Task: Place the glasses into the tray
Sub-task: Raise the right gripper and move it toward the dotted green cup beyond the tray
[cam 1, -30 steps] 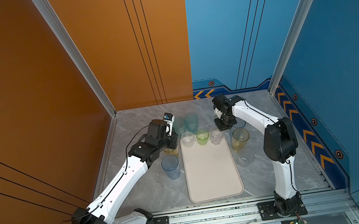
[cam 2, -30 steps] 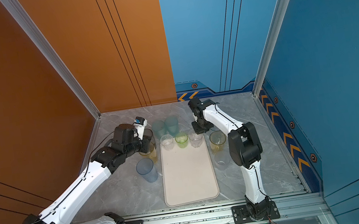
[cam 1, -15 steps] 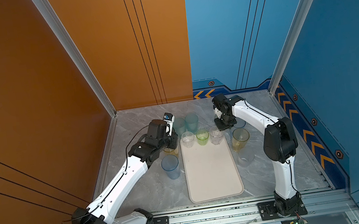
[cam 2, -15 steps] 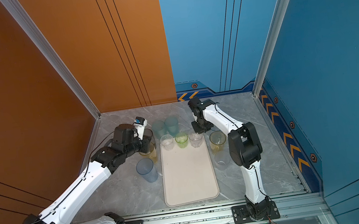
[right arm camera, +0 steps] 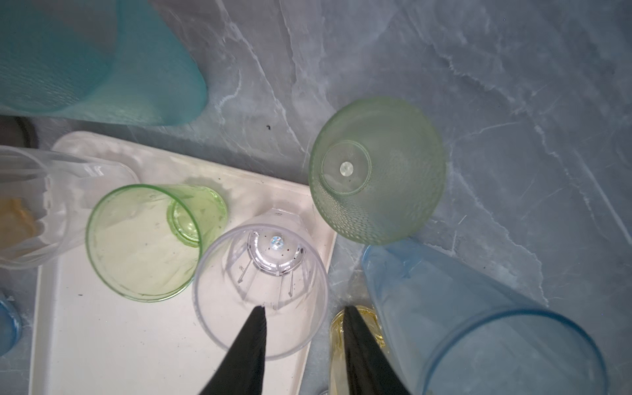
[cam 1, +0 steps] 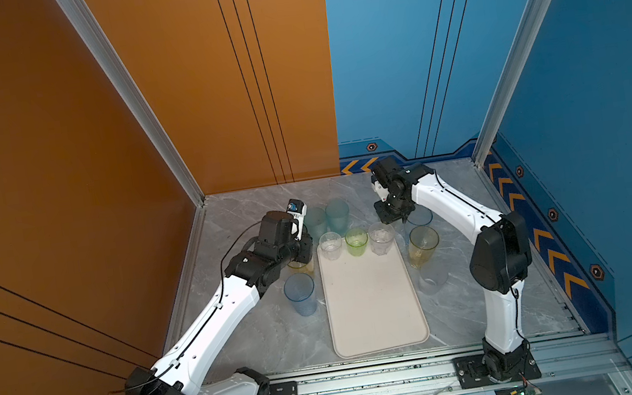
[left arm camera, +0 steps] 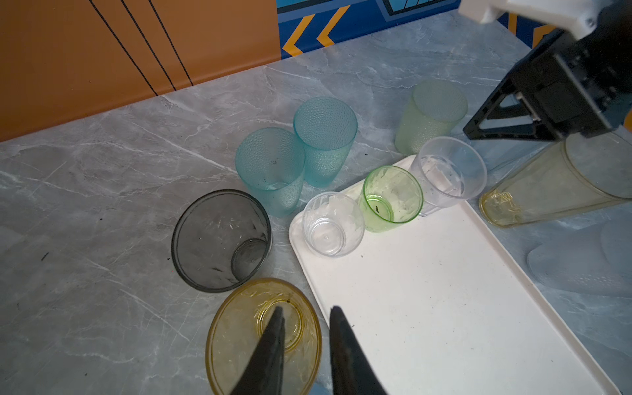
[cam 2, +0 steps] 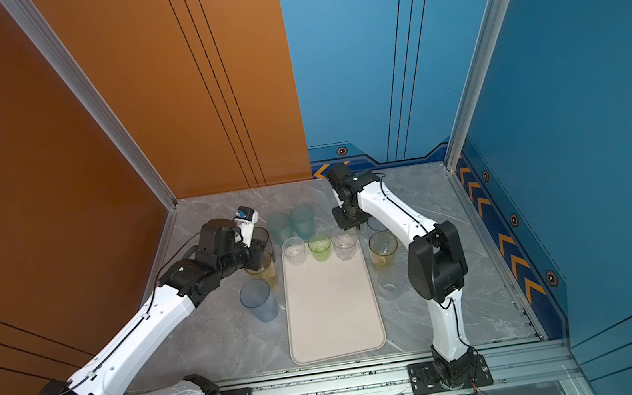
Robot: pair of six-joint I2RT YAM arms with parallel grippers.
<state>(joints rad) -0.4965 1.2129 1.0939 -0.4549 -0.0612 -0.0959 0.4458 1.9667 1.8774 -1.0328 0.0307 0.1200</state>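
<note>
**Top views: three glasses [cam 1: 356,241] on tray's [cam 1: 371,304] far end**

Rest on table [cam 1: 267,339]. Left wrist: left gripper [left arm camera: 306,309] partly open astride yellow glass [left arm camera: 232,342] rim, not clamped. Right wrist: right gripper [right arm camera: 304,307] partly open astride clear glass [right arm camera: 232,294] rim, holding nothing.

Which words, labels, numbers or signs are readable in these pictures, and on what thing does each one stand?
No word or number can be read anywhere.
Orange arrows on the blue wall: signs only, no text.
Hexagon marks on that wall: no text.
Blue label on the left arm: too small to read.
Glasses, tray: no print visible.
</note>
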